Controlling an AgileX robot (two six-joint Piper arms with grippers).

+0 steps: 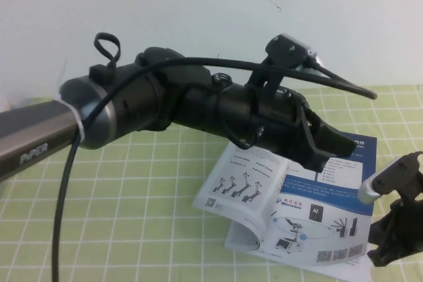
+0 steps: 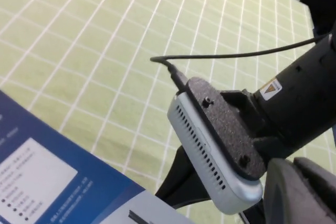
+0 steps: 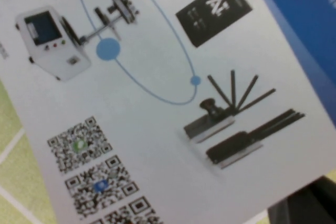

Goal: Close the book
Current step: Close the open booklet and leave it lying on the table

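Book (image 1: 264,196) under left gripper (image 1: 340,144), right gripper (image 1: 386,239)

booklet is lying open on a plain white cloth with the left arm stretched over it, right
Not quite: the cloth is green with a white grid, not plain white, as the high view shows. The booklet does lie open, with the left gripper above its blue page; the right gripper sits beside its right edge.

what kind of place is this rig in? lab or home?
Likely a lab test bench: plain white wall, green gridded mat, book of equipment pictures. The left gripper hovers over the book; the right gripper is at its right edge.
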